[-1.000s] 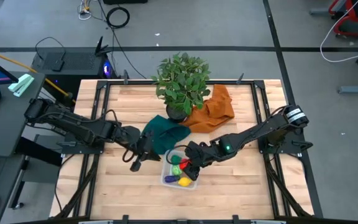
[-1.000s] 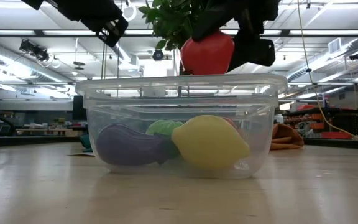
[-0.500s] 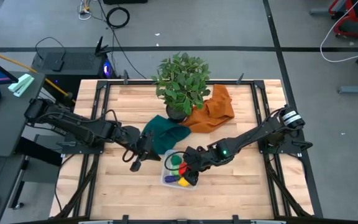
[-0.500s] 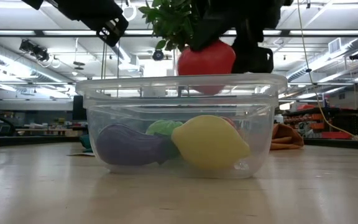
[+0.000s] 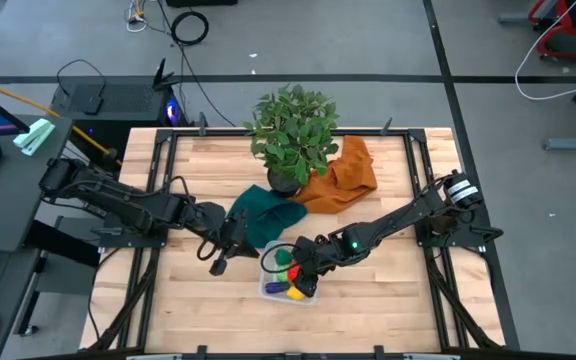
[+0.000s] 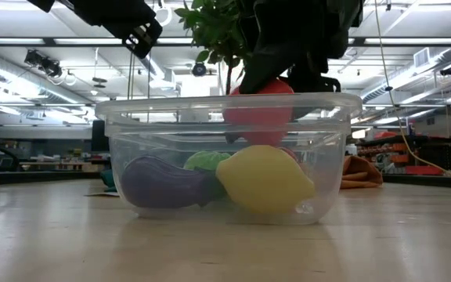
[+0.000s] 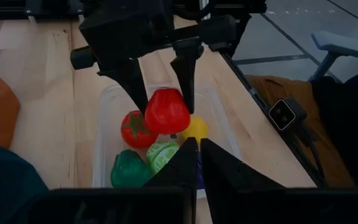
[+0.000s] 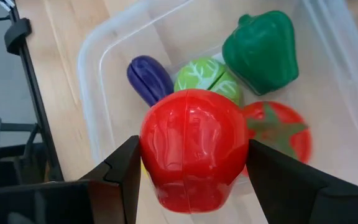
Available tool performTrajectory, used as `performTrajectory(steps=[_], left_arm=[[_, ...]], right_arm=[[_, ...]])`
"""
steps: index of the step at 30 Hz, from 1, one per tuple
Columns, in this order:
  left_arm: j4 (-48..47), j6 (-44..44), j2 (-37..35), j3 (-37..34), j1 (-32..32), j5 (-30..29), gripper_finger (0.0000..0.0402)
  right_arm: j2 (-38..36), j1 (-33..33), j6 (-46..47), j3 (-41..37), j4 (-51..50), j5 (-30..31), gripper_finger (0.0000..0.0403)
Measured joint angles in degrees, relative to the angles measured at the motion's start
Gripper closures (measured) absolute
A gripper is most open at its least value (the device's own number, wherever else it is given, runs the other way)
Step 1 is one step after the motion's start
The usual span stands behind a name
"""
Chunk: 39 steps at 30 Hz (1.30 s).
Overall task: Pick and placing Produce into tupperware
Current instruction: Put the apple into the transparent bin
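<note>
Writing: no brand, label or text can be read on any item.
Tupperware (image 5: 290, 276): one clear container on the bench (image 5: 368, 300), near the front edge at centre, just in front of the green cloth (image 5: 268, 215).
Right end effector (image 8: 194, 163): directly over the tupperware, fingers clenched on either side of a red apple (image 6: 258, 108); in the low view the apple sits at rim level, partly below it.
Left end effector (image 5: 219, 265): hovering just left of the tupperware, above the bench; fingers pressed together with nothing between them.
Contents, counted: one yellow lemon (image 6: 265, 180), one purple eggplant (image 6: 161, 183), one green cabbage (image 8: 206, 78), one green pepper (image 8: 261, 51), one red tomato (image 8: 273, 128).
Other items: one potted plant (image 5: 292, 133) at the far centre, one orange cloth (image 5: 344, 177) to its right.
</note>
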Motion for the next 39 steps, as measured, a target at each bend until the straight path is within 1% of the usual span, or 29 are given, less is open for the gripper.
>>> performTrajectory(steps=[6, 13, 25, 34, 39], left_arm=[[-0.07, 0.0, 0.0, 0.0, 0.0, -0.02, 0.0383], [-0.09, -0.18, 0.0, 0.0, 0.0, 0.0, 0.0373], [-0.98, -0.18, 0.0, 0.0, 0.0, 0.0, 0.0385], [-1.01, -0.18, 0.0, 0.0, 0.0, 0.0, 0.0375], [-1.01, -0.18, 0.0, 0.0, 0.0, 0.0, 0.0379]], right_arm=[[0.0, 0.02, -0.13, 0.0, 0.21, 0.0, 0.0201], [0.0, 0.02, -0.25, 0.0, 0.18, 0.0, 0.02], [-0.02, 0.02, -0.28, -0.03, 0.18, -0.03, 0.0167], [-0.02, 0.02, -1.74, -0.04, 0.18, -0.03, 0.0165], [-0.02, 0.02, -3.11, -0.04, 0.2, -0.14, 0.0164]])
